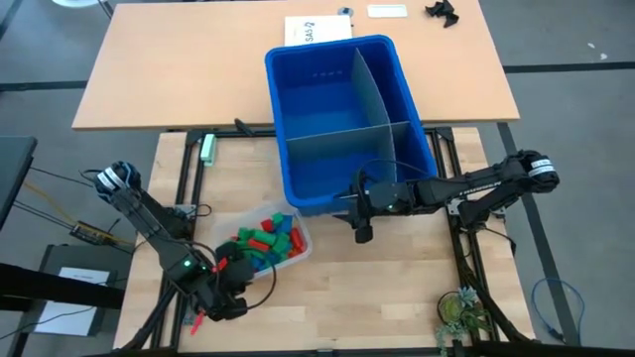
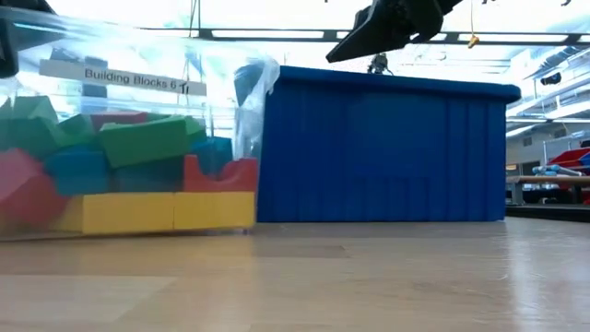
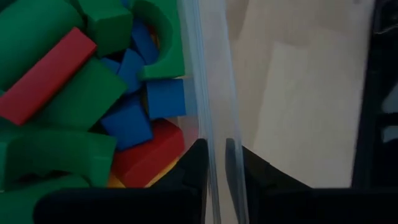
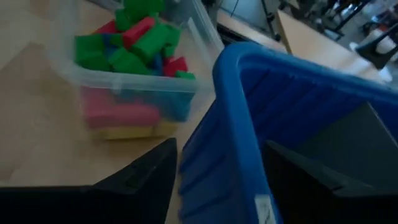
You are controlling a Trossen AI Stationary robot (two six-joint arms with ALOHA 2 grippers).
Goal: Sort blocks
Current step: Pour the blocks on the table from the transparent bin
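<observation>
With the blocks [image 1: 266,241] all in the clear tub [image 1: 302,238], keep your left gripper [image 3: 214,163] clenched on its wall while the right gripper [image 4: 217,165], fingers apart, straddles the blue bin [image 1: 327,69] rim.

Matt foam-like blocks [image 3: 50,74] in clear glossy plastic tub [image 4: 134,87]; smooth opaque blue plastic bin [image 1: 397,89] w/ grey divider; pale wood-grain desk [image 2: 369,277], satin finish.
</observation>
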